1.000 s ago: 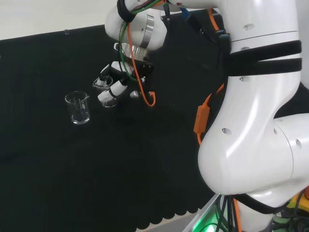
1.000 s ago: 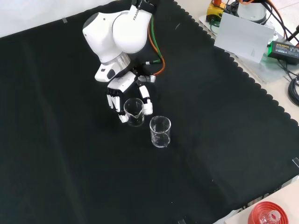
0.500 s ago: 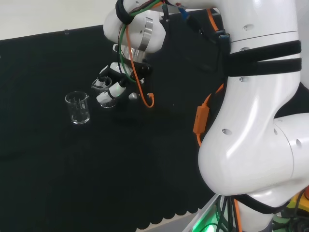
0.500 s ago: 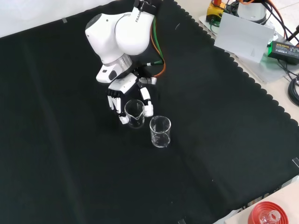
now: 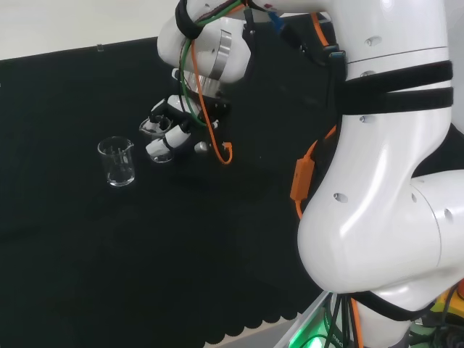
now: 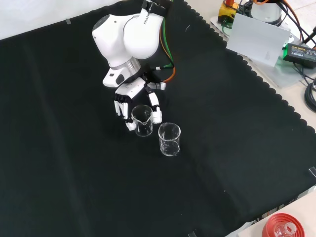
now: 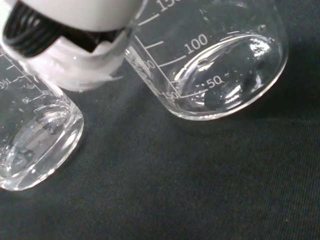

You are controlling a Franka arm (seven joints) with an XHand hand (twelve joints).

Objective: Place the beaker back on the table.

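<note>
Beaker (image 6: 143,120) upright, held in hand (image 6: 129,101), fingers curled round its wall. Front view: just left of and slightly beyond second beaker (image 6: 169,139), near middle of counter (image 6: 59,163). Wrist view: beaker base (image 7: 227,82) close to cloth; contact cannot be confirmed. Judgement: lower straight down, keep upright, hold clearance from second beaker, uncurl fingers only once base sits flat.

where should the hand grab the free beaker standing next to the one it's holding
Around the side wall of the free beaker, about mid-height, below its flared rim. It stands upright and apart on the cloth. Come from the lower right in the front view; the hand and held beaker crowd the other side.
</note>
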